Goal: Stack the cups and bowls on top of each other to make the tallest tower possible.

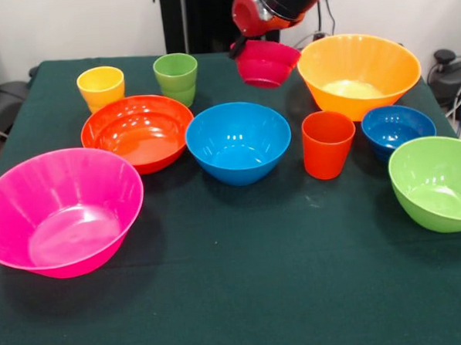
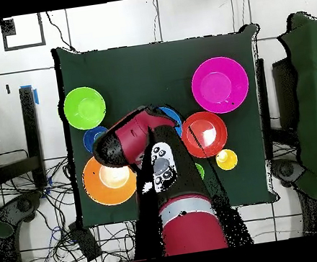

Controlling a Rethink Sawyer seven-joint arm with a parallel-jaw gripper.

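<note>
My gripper [image 1: 243,48] is shut on the rim of the small magenta bowl [image 1: 267,62] and holds it tilted above the far middle of the table. All else stands apart on the cloth, nothing stacked. The large pink bowl [image 1: 62,212] is near left. The red-orange bowl [image 1: 138,132], the blue bowl [image 1: 238,141] and the orange-red cup [image 1: 328,143] stand mid-table. The yellow cup [image 1: 101,88] and green cup [image 1: 176,79] are far left. The yellow-orange bowl [image 1: 359,73], dark blue bowl [image 1: 398,129] and lime bowl [image 1: 440,183] are at the right. In the overhead view the arm [image 2: 130,141] hides the gripper.
The dark green cloth [image 1: 245,295] covers the table, with open room along the near edge. Cables and equipment [image 1: 449,72] lie off the table's far right corner. Overhead, the pink bowl [image 2: 220,84] and the lime bowl [image 2: 85,108] show clearly.
</note>
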